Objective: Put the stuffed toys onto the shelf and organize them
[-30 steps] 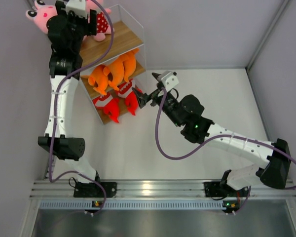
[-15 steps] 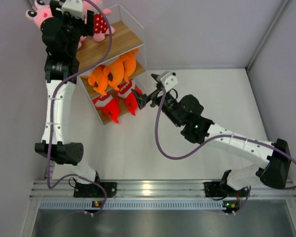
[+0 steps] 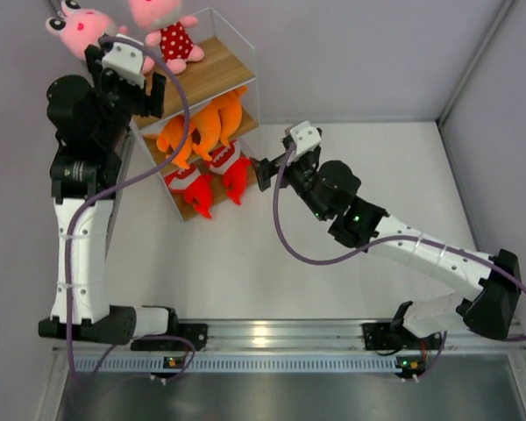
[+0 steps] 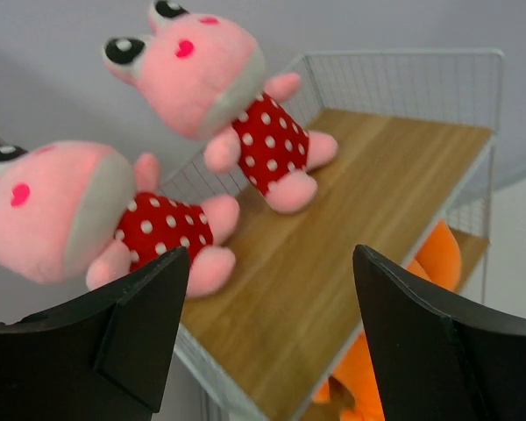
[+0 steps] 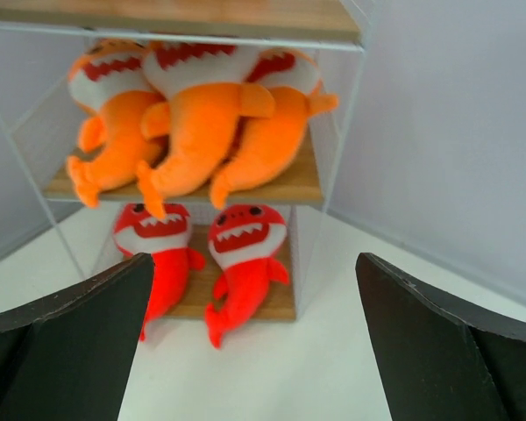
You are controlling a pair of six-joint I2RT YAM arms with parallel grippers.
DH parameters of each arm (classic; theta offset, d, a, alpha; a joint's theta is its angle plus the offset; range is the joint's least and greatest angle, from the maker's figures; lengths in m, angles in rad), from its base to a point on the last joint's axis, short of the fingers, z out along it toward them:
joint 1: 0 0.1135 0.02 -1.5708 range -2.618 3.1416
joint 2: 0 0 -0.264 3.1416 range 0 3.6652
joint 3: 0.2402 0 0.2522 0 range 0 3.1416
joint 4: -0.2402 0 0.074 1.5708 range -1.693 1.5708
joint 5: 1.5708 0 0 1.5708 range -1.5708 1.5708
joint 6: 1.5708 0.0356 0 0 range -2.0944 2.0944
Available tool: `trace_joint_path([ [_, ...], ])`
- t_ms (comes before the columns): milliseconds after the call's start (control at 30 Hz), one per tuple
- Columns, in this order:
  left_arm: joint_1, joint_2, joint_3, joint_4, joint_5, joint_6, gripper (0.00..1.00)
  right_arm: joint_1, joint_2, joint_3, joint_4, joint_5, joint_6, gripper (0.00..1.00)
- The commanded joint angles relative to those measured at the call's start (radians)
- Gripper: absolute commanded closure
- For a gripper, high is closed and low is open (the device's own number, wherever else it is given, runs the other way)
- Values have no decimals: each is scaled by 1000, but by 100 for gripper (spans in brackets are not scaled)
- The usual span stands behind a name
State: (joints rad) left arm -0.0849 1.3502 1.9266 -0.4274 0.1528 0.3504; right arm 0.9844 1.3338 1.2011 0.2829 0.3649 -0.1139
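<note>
Right gripper (image 5: 254,263), fingers spread and empty, faces red plush sharks (image 5: 162,241) on the bottom tier of the wood-and-white-wire shelf (image 5: 302,180), tails outward; left gripper (image 4: 270,263), slightly less spread, fronts pink polka-dot-dressed plush animals (image 4: 245,114).

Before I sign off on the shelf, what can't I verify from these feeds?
Left wrist: near pink toy is cut off at the head by the frame edge; a finger hides whether it sits fully on the top board.
Top view: left arm covers that toy's body.
Right wrist: orange sharks overlap, count unclear; red sharks hide the bottom board behind them.
</note>
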Motion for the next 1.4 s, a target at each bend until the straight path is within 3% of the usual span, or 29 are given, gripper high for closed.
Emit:
trace_joint_path([
  [0, -3, -181, -83, -274, 105, 54, 19, -78, -91, 13, -149, 103, 104, 1],
  [267, -3, -489, -381, -600, 55, 124, 12, -268, -182, -69, -397, 189, 255, 1],
  [467, -3, -756, -821, -614, -45, 145, 10, -369, -231, -181, -484, 221, 286, 1],
  [733, 54, -934, -1173, -516, -107, 147, 1, -449, -282, -357, -467, 190, 339, 0],
  [1033, 184, -985, -1296, -387, -142, 78, 1, -452, -168, -308, -550, 249, 407, 0],
  [1367, 238, -979, -1316, -375, -125, 93, 1, -452, -202, -403, -453, 255, 382, 1],
])
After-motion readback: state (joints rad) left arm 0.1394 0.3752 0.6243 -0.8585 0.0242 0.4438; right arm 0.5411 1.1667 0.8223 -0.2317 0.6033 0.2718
